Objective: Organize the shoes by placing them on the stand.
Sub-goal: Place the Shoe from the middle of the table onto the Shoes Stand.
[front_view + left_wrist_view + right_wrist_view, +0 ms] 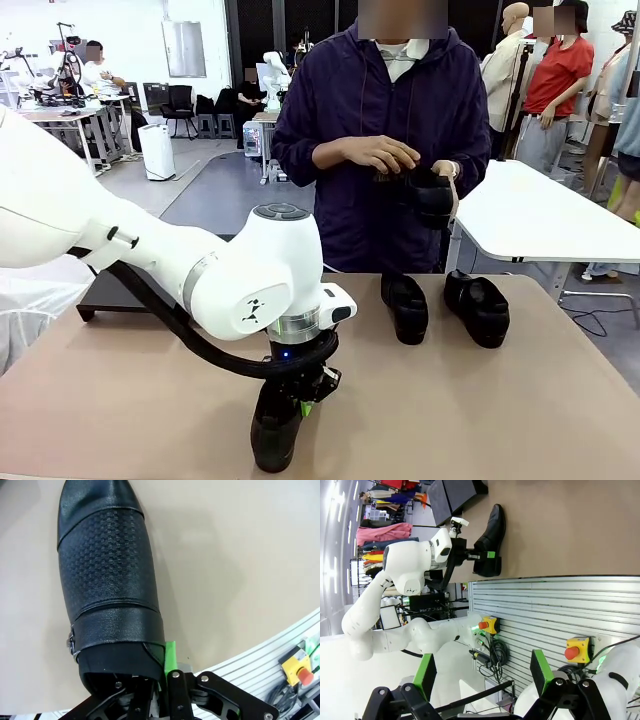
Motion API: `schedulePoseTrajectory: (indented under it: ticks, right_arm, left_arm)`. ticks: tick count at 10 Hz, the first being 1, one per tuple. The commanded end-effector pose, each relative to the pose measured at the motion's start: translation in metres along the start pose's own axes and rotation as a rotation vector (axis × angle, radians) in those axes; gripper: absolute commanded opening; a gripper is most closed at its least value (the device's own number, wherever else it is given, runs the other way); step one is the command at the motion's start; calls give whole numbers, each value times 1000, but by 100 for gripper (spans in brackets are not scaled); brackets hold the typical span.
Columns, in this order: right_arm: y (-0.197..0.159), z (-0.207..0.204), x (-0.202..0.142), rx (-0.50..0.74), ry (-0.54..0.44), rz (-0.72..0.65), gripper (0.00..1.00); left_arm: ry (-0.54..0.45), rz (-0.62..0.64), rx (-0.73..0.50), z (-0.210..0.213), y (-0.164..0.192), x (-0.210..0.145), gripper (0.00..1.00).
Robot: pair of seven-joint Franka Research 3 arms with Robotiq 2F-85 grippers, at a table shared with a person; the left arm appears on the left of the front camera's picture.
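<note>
Near shoe [107, 580]: lies at my side of the tabletop [500, 420], close to the near edge, toe pointing away from me. I can't tell if the sole has lifted off yet.

Left claw [157, 666]: clenched on the shoe's heel collar. One green pad presses the outside, and the other finger seems to sit inside the opening.

Shoe build:
- smooth glossy black toe
- a wide band of embossed weave across the instep
- a plain smooth band at the collar
- a small metal buckle [71, 642] on the side
- a thick dark sole

Handling, my judgement:
- moderate weight, with the long forepart likely to droop from a heel grip
- the gloss would slip under the pads
- the collar rim is the stiffest, best-pinched spot, and the woven band is second best
- lift slowly and keep it level

Farther out:
- Two shoes [405, 305] stand side by side on the far part of the tabletop, just apart from each other.
- A fourth shoe [425, 195] is in the person's hands [380, 152], above the far edge.
- The stand [105, 290], flat matte black with short legs, sits far left, partly behind my arm and well apart from my shoe.

Right claw [482, 672]: released, its fingers spread wide with nothing between them, and held back off the tabletop.
</note>
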State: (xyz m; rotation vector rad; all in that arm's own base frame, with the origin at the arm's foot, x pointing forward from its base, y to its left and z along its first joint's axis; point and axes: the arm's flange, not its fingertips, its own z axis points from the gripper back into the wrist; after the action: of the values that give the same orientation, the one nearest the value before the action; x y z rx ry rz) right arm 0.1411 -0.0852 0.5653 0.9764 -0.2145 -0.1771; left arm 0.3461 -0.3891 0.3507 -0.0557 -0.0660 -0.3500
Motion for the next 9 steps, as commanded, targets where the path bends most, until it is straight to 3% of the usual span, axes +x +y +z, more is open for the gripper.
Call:
schedulePoseTrajectory:
  ticks: [1,4,5,7,9]
  right_arm:
    - [3,2,-1,16,-3,24,100]
    - [3,2,-1,16,-3,24,100]
    - [3,2,-1,16,-3,24,100]
    - [3,2,-1,16,-3,24,100]
    - [3,2,-1,16,-3,24,100]
  left_arm:
    - [4,21,14,2,0,4,0]
    - [-11,35,11,8,3,0,0]
    - [-49,51,19,27,7,-7,0]
    - [-102,50,-16,106,12,-44,0]
    - [-125,31,47,176,19,-93,0]
